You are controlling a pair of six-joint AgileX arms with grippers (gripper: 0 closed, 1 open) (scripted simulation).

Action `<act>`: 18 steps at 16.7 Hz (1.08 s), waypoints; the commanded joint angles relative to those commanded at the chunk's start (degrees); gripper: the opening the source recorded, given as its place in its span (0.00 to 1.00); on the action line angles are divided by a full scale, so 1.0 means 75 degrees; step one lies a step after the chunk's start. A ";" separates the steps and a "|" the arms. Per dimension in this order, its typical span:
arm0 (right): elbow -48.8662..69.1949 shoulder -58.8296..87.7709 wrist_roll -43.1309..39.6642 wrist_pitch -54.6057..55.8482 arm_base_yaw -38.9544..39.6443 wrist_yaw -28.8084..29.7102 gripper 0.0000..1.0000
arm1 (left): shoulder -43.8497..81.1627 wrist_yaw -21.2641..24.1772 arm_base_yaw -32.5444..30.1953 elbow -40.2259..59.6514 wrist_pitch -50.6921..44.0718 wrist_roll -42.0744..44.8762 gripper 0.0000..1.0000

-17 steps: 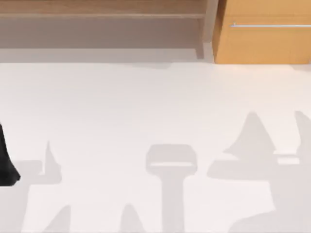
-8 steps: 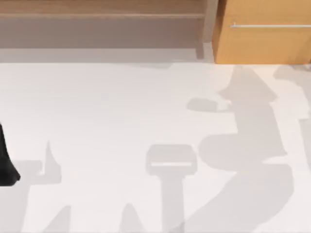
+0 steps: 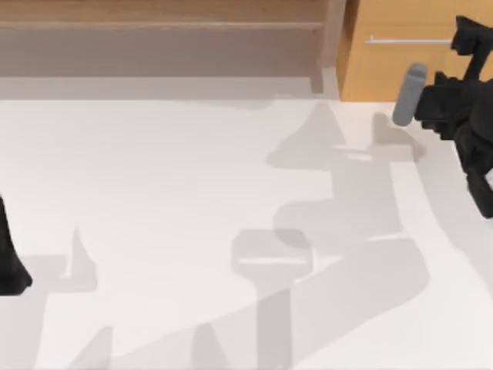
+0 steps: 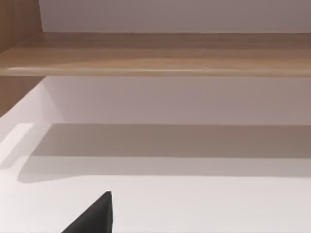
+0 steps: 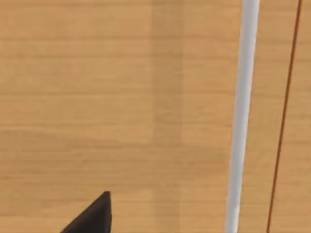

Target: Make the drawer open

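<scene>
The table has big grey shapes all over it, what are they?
In the top view they are shadows on the white table; the broad one at the right lies below the right arm, whose end effector is in front of the drawer. In the left wrist view, a soft shadow lies under the shelf unit.

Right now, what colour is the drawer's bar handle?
Silver-white, against the orange-tan drawer front; the handle shows best in the right wrist view.
</scene>
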 joint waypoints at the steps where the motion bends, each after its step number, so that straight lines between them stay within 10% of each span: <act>1: 0.0010 0.0061 -0.0089 0.0042 0.0065 0.0070 1.00 | 0.0000 0.0000 0.0000 0.0000 0.0000 0.0000 1.00; 16: 0.0904 0.0466 -0.0107 -0.0445 -0.0022 -0.0011 1.00 | 0.0000 0.0000 0.0000 0.0000 0.0000 0.0000 1.00; 18: 0.0904 0.0466 -0.0107 -0.0445 -0.0022 -0.0011 0.85 | 0.0000 0.0000 0.0000 0.0000 0.0000 0.0000 1.00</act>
